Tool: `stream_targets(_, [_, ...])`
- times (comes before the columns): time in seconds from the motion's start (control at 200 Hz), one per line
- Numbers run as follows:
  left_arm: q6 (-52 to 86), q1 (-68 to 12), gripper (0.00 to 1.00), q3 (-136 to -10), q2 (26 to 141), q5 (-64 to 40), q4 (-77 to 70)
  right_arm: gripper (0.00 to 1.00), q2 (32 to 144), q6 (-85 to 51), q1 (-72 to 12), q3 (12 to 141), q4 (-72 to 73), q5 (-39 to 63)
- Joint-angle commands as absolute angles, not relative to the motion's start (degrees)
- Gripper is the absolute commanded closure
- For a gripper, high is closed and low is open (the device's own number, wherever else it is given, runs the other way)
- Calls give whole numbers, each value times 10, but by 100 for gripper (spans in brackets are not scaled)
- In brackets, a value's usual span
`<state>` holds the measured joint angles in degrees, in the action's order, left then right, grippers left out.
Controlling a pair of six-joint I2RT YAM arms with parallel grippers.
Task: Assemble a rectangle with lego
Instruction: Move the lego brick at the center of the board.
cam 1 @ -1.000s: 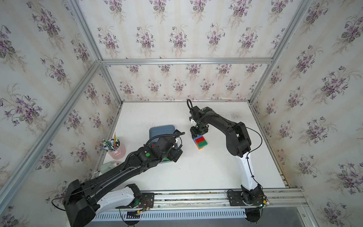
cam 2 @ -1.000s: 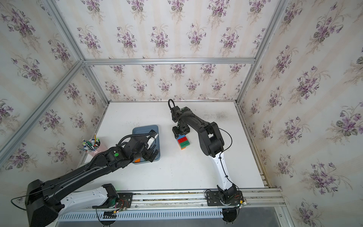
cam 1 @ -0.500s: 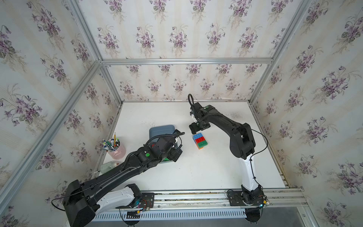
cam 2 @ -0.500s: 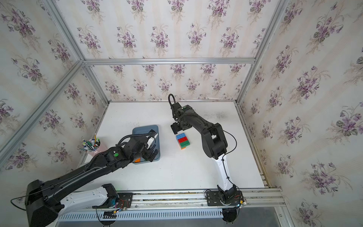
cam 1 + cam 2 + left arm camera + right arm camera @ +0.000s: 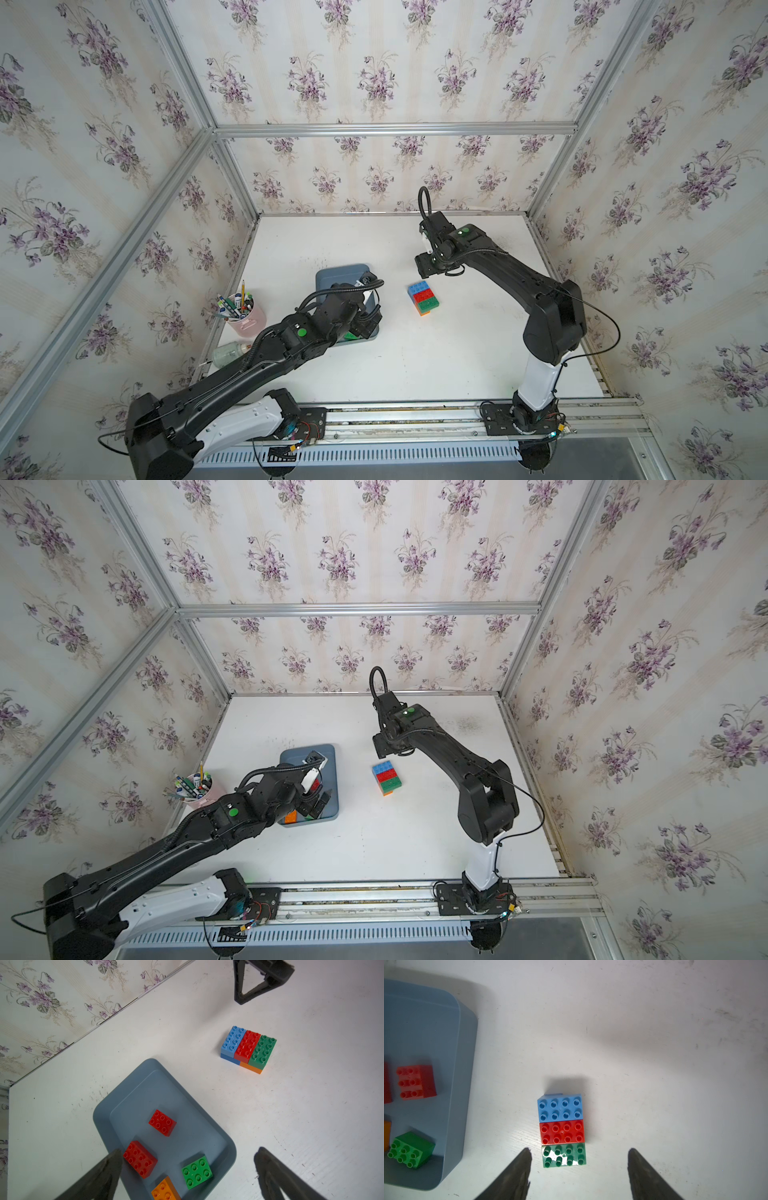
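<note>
The lego rectangle (image 5: 423, 297) stands on the white table, with light blue, red and green oblong bricks side by side on a blue and orange lower layer (image 5: 248, 1048) (image 5: 562, 1130). My right gripper (image 5: 579, 1150) is open and empty. It hangs above the stack's far end, apart from it (image 5: 424, 266). Two loose red bricks (image 5: 162, 1122) (image 5: 140, 1159), a green one (image 5: 197, 1172) and an orange one (image 5: 165, 1189) lie in the blue-grey tray (image 5: 145, 1068). Over the tray my left gripper (image 5: 189, 1151) hovers wide open, holding nothing (image 5: 320, 800).
A pink cup of pens (image 5: 245, 316) and a small bottle (image 5: 228, 353) sit by the left wall. Floral walls with metal rails close in the table on three sides. The arm bases stand on the front rail.
My right gripper has let go of the stack and lifted away toward the back wall with its jaws apart. The stack has stayed put, and the left arm has risen a little.
</note>
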<state>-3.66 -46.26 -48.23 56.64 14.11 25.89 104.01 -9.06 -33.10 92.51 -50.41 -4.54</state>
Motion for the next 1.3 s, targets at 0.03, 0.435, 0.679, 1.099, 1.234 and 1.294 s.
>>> stream_targets(0.03, [-75,-463,0,-461,534,46,193,15,1013,-70,-332,893,-500,-2])
stream_targets(0.435, [-83,-487,0,-449,534,-37,157,0,1044,-9,-340,804,-420,50])
stream_targets(0.679, [-73,-494,0,-452,539,-6,161,4,1099,-2,-341,816,-410,30])
stream_targets(1.099, [-70,-495,0,-453,546,8,161,7,1147,-8,-341,837,-399,-23])
stream_targets(1.234, [-68,-495,0,-451,548,10,159,7,1158,-10,-343,839,-394,-29])
stream_targets(1.294, [-66,-495,0,-452,551,10,162,7,1163,-11,-344,839,-392,-33])
